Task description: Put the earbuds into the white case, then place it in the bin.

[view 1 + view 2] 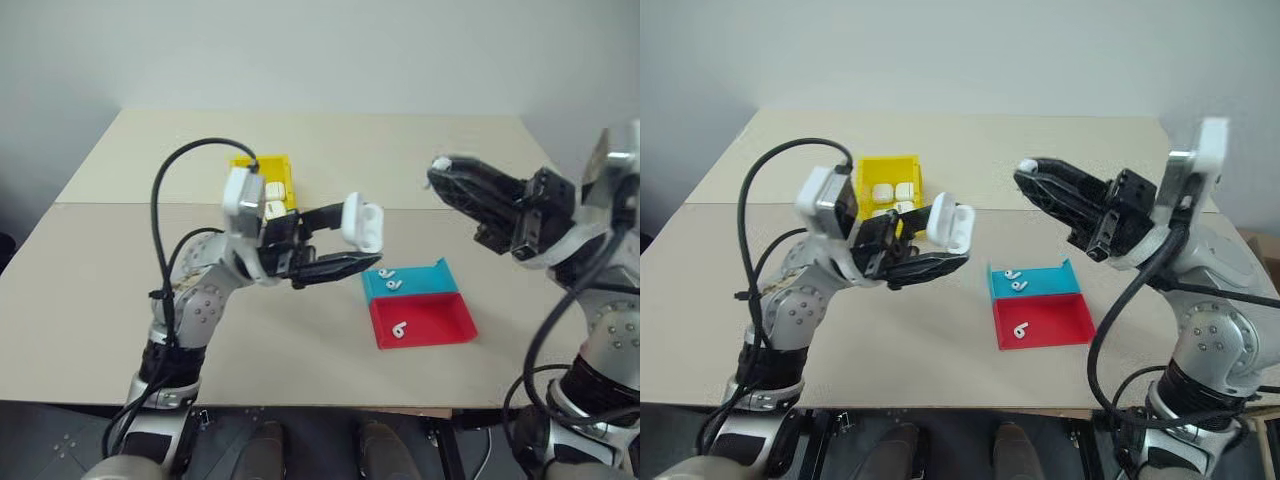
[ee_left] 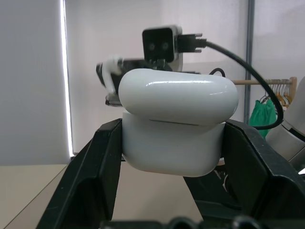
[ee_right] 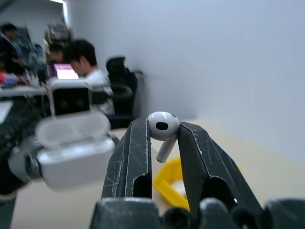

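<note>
We see a glossy white plastic case [image 2: 177, 125], smooth enough to carry a bright streak of light along its lid. The left gripper [image 2: 174, 143] around it has fingers [image 2: 93, 181] of matt black plastic. The right gripper [image 3: 162, 138] has the same black plastic fingers [image 3: 136, 157], scuffed with fine pale scratches, and the earbud [image 3: 162, 128] between them is glossy white plastic. Beyond the case, the bin [image 1: 885, 180] looks like smooth yellow plastic. Near the case, the blue tray [image 1: 1032, 283] and red tray [image 1: 1045, 320] look like smooth plastic with a dull sheen. The surface [image 1: 300, 340] under the case is matt beige, smooth like laminate.
</note>
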Motion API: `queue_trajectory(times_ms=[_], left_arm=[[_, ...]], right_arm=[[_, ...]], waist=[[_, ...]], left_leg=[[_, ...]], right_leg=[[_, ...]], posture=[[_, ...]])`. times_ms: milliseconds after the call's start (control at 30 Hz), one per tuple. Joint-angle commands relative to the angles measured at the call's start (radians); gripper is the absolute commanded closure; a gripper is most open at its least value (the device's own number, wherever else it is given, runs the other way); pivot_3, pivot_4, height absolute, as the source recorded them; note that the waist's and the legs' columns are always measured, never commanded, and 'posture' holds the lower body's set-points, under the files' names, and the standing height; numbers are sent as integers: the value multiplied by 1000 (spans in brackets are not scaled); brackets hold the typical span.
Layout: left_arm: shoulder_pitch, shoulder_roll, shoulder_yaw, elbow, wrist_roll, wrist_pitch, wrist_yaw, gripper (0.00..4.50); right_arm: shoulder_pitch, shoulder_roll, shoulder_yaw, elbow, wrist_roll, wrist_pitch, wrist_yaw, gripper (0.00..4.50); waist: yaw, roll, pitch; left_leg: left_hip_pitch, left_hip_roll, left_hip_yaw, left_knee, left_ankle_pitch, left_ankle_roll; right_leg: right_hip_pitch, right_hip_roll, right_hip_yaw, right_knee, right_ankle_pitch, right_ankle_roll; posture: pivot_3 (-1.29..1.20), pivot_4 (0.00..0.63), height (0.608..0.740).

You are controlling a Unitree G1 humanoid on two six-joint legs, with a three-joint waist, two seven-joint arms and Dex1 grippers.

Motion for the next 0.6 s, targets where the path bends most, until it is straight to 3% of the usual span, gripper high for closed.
queue_trajectory(times_ms=[33, 300, 600], left_arm=[[-17, 8, 0, -23, -6, 49, 39, 1660], [-24, 10, 11, -52, -29, 115, 91, 1660], [-15, 6, 17, -67, -22, 101, 88, 1660]], right_arm=[[15, -17, 5, -78, 109, -9, -103, 3861], [62, -76, 146, -124, 92, -67, -182, 3861], [72, -156, 237, -81, 35, -134, -153, 3861]], waist=[[1, 0, 0], [0, 0, 0], [2, 0, 0]], left_leg=[[-1, 0, 0, 0, 0, 0], [0, 0, 0, 0, 0, 0], [0, 0, 1, 0, 0, 0]], right_leg=[[0, 0, 0, 0, 0, 0], [0, 0, 0, 0, 0, 0], [0, 0, 0, -1, 0, 0]], posture=[[0, 150, 740], [0, 150, 740], [0, 150, 740]])
